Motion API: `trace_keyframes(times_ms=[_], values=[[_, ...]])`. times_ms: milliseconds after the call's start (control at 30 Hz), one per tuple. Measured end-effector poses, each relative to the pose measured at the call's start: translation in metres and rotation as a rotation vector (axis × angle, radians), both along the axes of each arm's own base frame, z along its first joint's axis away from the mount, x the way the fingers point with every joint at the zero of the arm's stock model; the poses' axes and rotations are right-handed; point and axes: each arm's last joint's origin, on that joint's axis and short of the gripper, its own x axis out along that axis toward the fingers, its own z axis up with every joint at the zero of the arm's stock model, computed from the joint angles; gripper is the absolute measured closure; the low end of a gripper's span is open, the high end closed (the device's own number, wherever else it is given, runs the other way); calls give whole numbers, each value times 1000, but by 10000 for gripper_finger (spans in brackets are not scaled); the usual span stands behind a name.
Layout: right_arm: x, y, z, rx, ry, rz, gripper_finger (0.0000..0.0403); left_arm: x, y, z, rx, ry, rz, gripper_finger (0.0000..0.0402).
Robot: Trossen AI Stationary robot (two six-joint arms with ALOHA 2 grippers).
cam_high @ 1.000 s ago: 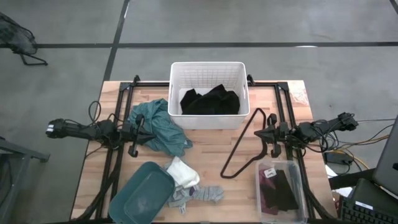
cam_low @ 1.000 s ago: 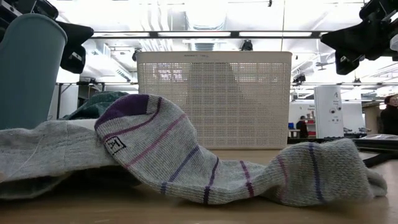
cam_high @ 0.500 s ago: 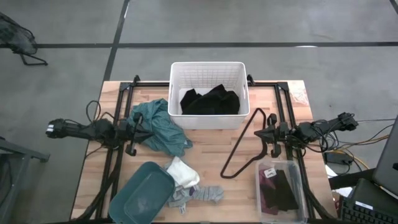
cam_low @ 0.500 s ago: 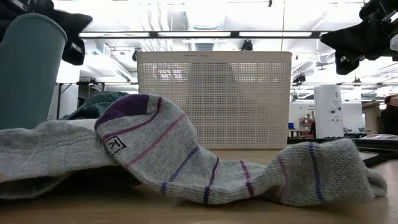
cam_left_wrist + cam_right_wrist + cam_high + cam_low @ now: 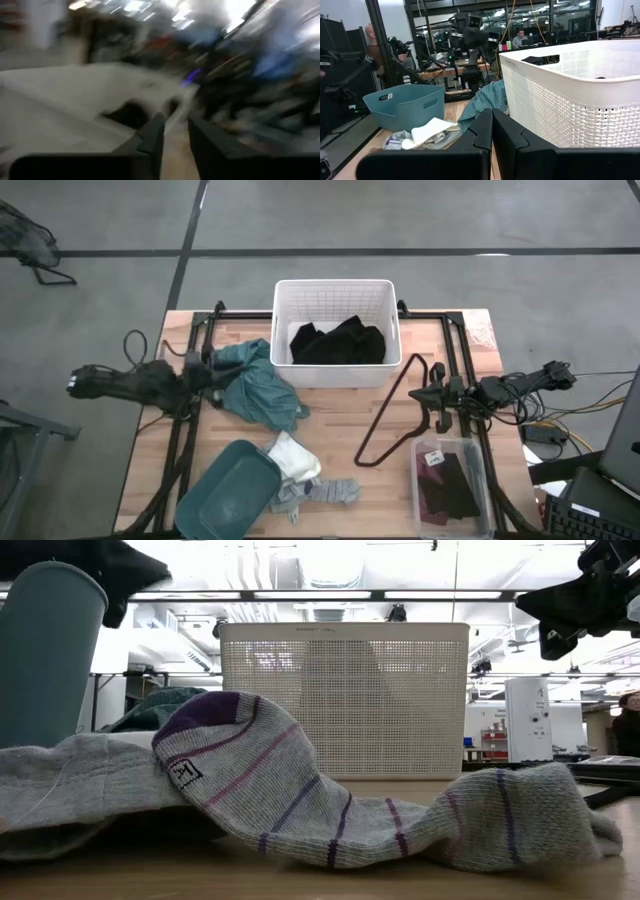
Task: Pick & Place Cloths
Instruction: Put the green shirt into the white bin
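Observation:
A large teal cloth [image 5: 258,388] lies crumpled on the table, left of the white basket. A black cloth [image 5: 338,342] lies inside the basket. A white cloth [image 5: 293,457] and a grey striped sock [image 5: 325,492] [image 5: 300,800] lie near the table's near edge. Dark maroon and black pieces [image 5: 450,485] sit in a clear box. My left gripper [image 5: 208,370] [image 5: 175,136] hangs raised at the teal cloth's left edge, fingers slightly open. My right gripper [image 5: 432,405] [image 5: 492,125] waits shut at the right side.
The white slatted basket [image 5: 335,290] stands at the far middle of the table, and a teal plastic bin [image 5: 230,490] near the near left corner. A black wire hanger [image 5: 395,410] lies right of centre. The clear box [image 5: 478,515] sits at the near right. People show far off in the room.
My left arm has swung up and toward the table's far edge, from beside the teal cloth's near-left part to its left edge, turning as it went. Its wrist view is blurred from the motion. The cloths have stayed where they were.

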Motion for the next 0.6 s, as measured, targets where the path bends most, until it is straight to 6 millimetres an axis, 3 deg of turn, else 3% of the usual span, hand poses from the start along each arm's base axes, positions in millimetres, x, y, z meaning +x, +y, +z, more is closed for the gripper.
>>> trace_keyframes(times_ms=[167,400,600], values=[[0,0,0,0,0,0,394,2,6,8,-66,312,270,220],[0,0,0,0,0,0,394,13,0,-2,-203,651,206,111],[0,0,0,0,0,0,394,30,-3,-33,-160,849,222,74]])
